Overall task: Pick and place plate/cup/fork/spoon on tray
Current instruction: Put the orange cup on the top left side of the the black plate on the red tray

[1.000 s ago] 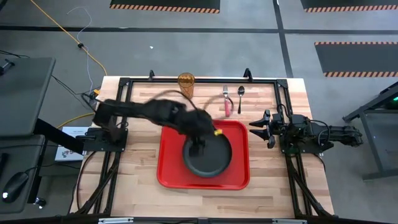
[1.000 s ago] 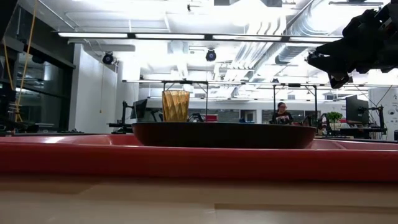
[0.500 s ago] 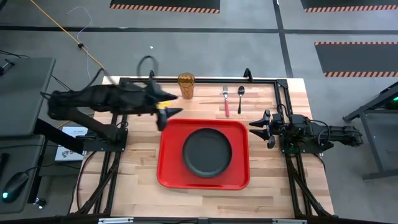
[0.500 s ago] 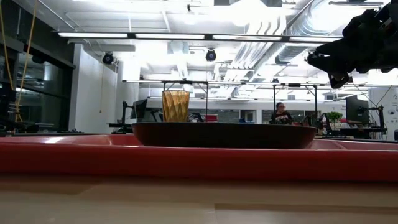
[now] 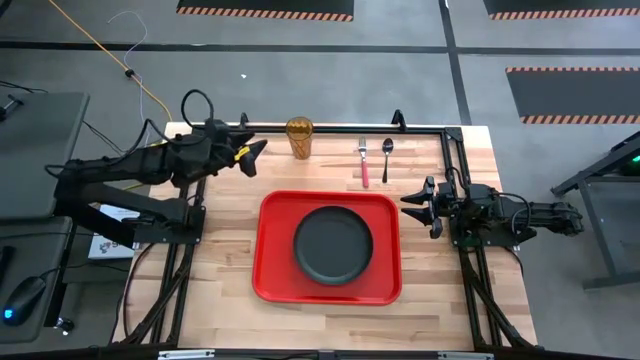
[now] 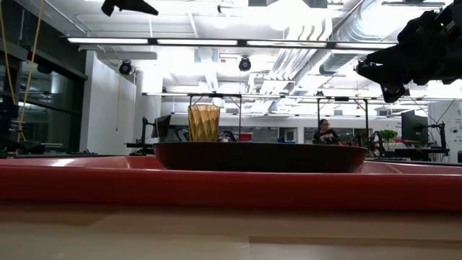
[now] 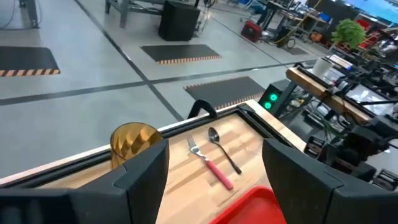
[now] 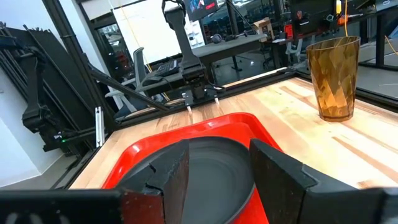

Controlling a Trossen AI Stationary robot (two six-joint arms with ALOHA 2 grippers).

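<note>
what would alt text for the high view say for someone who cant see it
A dark plate sits on a red tray mid-table, seen from above. An amber cup, fork and spoon lie along the far edge; the open left gripper is near the cup, the open right gripper beside the tray.

table (image 5: 220,260): you see pale wood planks, smooth, with visible grain.
tray (image 5: 276,280): looks to you like glossy red plastic.
plate (image 5: 333,245): dark and matt, with a faint sheen at your right wrist view.
cup (image 8: 334,78): translucent amber, faceted, shiny.
fork (image 7: 210,164): silvery metal tines, pink handle.
spoon (image 7: 222,147): dark metal, polished.
frame (image 5: 452,160): black matt metal.
</note>
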